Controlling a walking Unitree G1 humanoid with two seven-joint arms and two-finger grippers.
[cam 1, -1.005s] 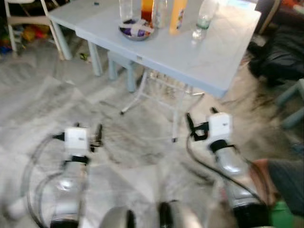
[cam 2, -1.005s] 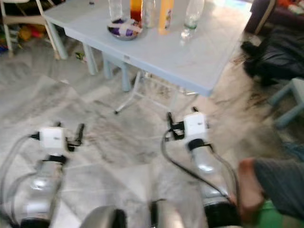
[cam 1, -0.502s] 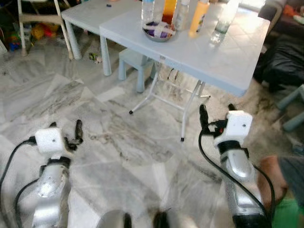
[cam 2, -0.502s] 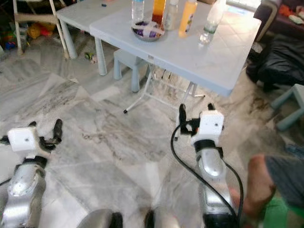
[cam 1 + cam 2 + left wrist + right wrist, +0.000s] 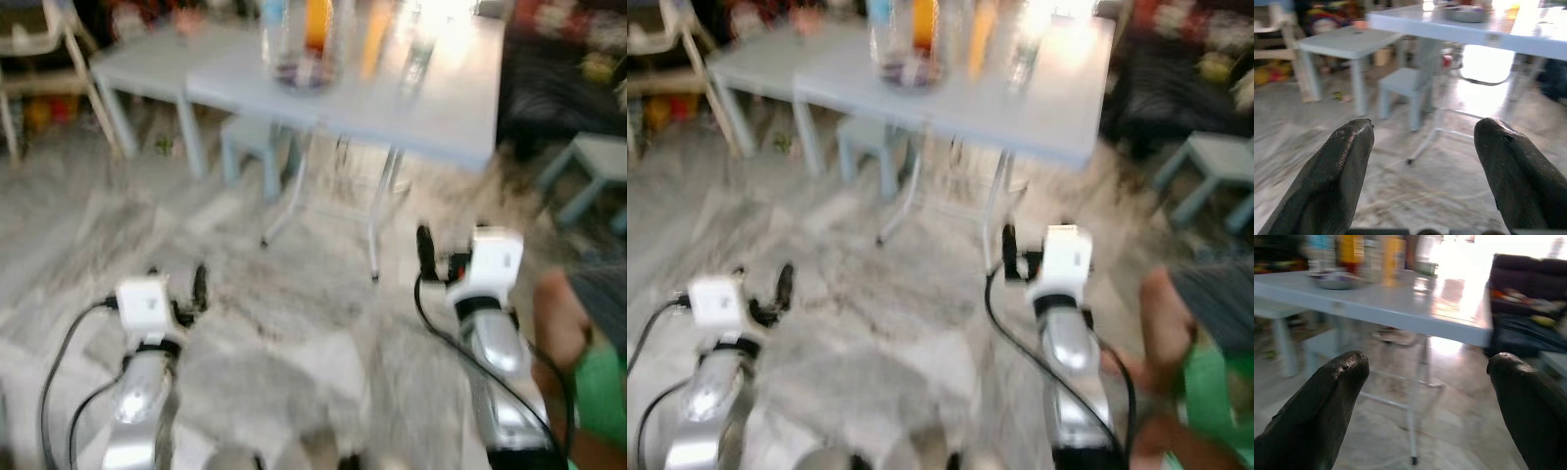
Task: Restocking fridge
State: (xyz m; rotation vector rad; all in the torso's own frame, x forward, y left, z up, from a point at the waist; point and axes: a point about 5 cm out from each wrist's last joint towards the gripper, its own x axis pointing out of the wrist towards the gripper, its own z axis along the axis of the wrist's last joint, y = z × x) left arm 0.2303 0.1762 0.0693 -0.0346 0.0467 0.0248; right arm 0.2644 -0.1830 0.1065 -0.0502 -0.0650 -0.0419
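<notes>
Bottles (image 5: 315, 29), blurred, clustered upright on pale-blue table (image 5: 441, 103)

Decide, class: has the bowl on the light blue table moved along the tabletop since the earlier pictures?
No. The bowl sits near the front edge of the table, beside the bottles, as before; the whole picture has shifted and blurred, so the camera moved.

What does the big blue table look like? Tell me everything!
The table is pale blue-grey with a smooth, shiny top that glares in bright light. It looks like plastic, on thin white folding metal legs standing on the grey marble floor. A few bottles and a bowl stand on it, blurred. A lower table sits beside it, and a small stool is tucked under it. Both claws are short of it, touching nothing.
</notes>
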